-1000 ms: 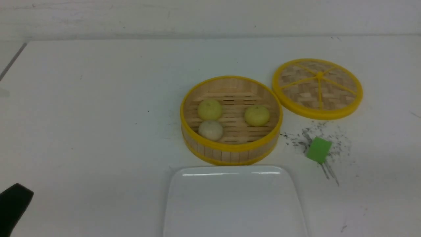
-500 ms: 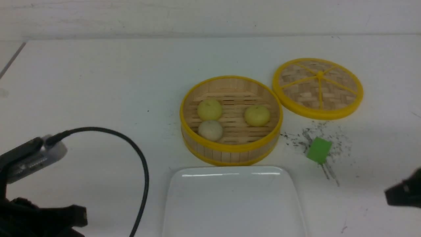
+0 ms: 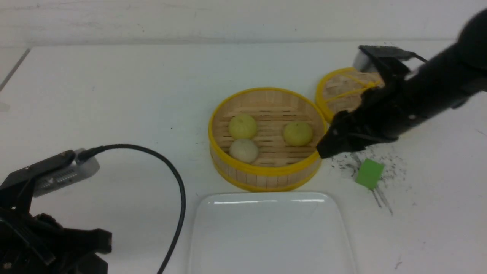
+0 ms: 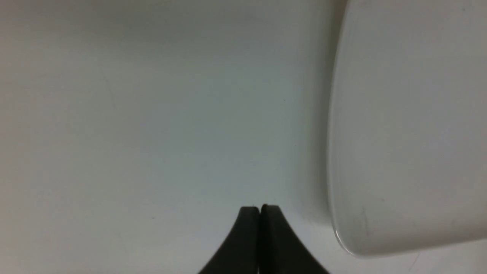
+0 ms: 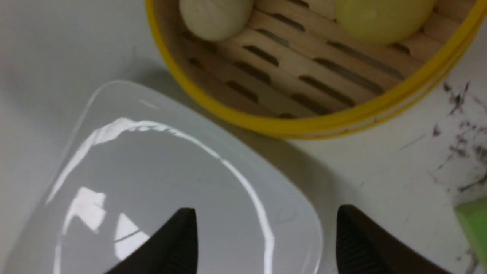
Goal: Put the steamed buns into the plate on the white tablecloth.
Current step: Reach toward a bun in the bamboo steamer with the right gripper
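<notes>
1. Bamboo with a yellow rim, the steamer basket (image 3: pixel 266 170) is holding all three steamed buns (image 3: pixel 298 133). Nothing is lying in the plate (image 3: pixel 270 236), so by my judgement the whole task is waiting to be done.
2. The right gripper (image 3: pixel 324 149) is hovering just beside the basket rim, outside it. Its jaws are standing wide apart, with nothing between them.
3. One pale yellow bun is sitting closest to this gripper, just across the rim. The off-white bun (image 3: pixel 244 150) and the second yellow bun (image 3: pixel 242 126) are sitting farther from it, very close to each other; I cannot tell if they are touching.
4. The plate is lying near the right gripper, on the side away from the woven lid (image 3: pixel 340 93), which the right arm is partly hiding.
5. The left gripper (image 4: pixel 260 208) is hanging low over the white tablecloth (image 3: pixel 114 95), just beside one plate edge and well apart from the buns. Its jaws are pressing together on nothing.
6. A green cube (image 3: pixel 368 173) is lying near the right gripper, among dark marks.
7. Three transfers are remaining, and the closest yellow bun is looking like the natural first one.
</notes>
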Robot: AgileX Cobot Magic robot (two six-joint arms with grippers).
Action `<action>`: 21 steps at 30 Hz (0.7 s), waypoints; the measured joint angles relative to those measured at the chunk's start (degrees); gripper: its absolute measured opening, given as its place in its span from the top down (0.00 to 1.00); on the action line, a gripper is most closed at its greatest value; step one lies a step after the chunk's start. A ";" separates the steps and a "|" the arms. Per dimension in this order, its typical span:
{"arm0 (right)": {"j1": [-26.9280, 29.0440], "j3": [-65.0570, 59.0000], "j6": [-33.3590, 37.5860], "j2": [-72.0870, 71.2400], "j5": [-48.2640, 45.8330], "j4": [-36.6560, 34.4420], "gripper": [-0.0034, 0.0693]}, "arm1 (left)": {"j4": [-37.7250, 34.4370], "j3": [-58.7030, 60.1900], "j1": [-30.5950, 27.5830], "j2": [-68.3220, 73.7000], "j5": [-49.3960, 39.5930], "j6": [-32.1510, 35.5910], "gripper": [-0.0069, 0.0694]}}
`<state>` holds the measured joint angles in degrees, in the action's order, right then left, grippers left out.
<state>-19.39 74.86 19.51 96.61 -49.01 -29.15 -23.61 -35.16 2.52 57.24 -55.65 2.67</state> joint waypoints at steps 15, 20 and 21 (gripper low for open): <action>-7.74 19.31 -20.09 21.73 8.49 29.88 0.29 | 0.07 0.00 0.00 0.00 0.55 0.00 0.85; -7.84 19.38 -20.43 23.91 9.56 29.15 0.42 | 0.10 0.00 0.00 0.00 0.60 0.00 0.84; -7.84 19.76 -20.43 23.69 8.68 28.65 0.52 | 0.10 0.00 0.00 0.00 0.60 0.00 0.84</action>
<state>-27.22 94.62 -0.93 120.31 -40.33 -0.49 -23.51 -35.16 2.52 57.24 -55.06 2.67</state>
